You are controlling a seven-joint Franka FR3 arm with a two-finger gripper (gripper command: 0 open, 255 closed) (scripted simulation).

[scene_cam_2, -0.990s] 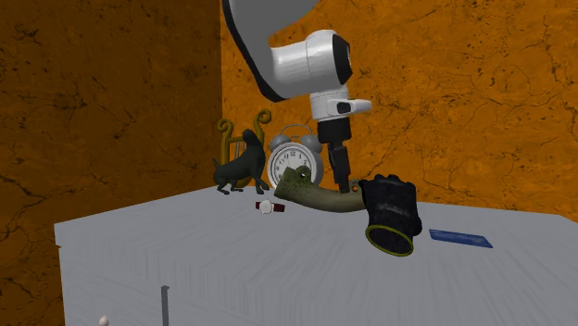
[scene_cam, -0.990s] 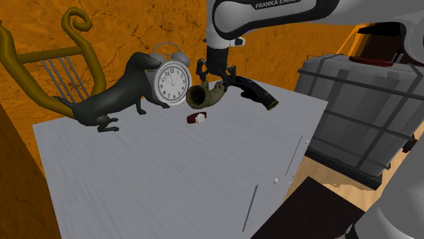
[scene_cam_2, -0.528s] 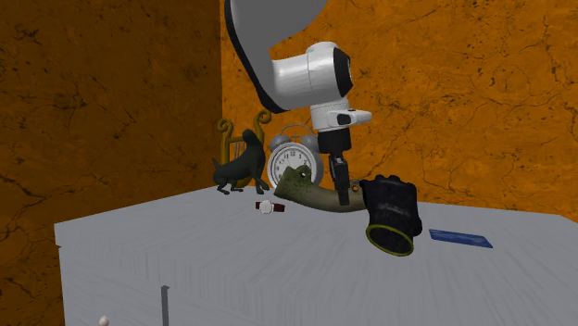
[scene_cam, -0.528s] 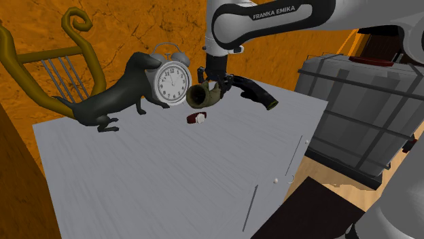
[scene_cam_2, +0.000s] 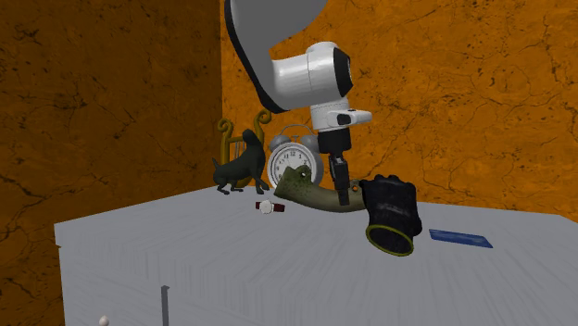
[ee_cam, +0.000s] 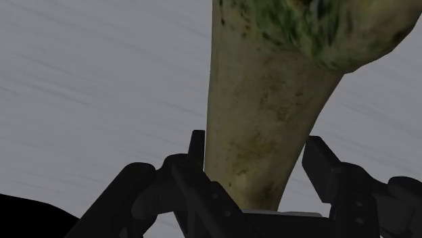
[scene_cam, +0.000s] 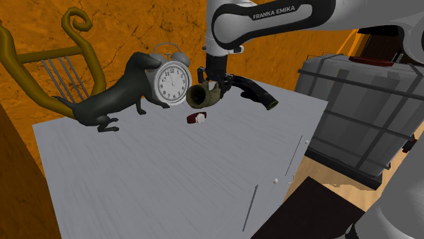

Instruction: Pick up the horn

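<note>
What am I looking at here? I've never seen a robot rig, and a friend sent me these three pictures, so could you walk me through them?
This is a simulated robot: a white arm ending in a black two-finger gripper. One picture looks down from beside the arm's stand. Another looks on from a different side of the grey table. The third comes from a camera on the hand itself, looking along the gripper.

On the table stand an alarm clock, a dark animal figure and a harp. A small wristwatch lies in front of them.

The gripper sits at the olive-green horn. In the hand camera its fingers press the horn's narrow part from both sides, so it seems gripped. The horn does not look lifted yet.
</note>
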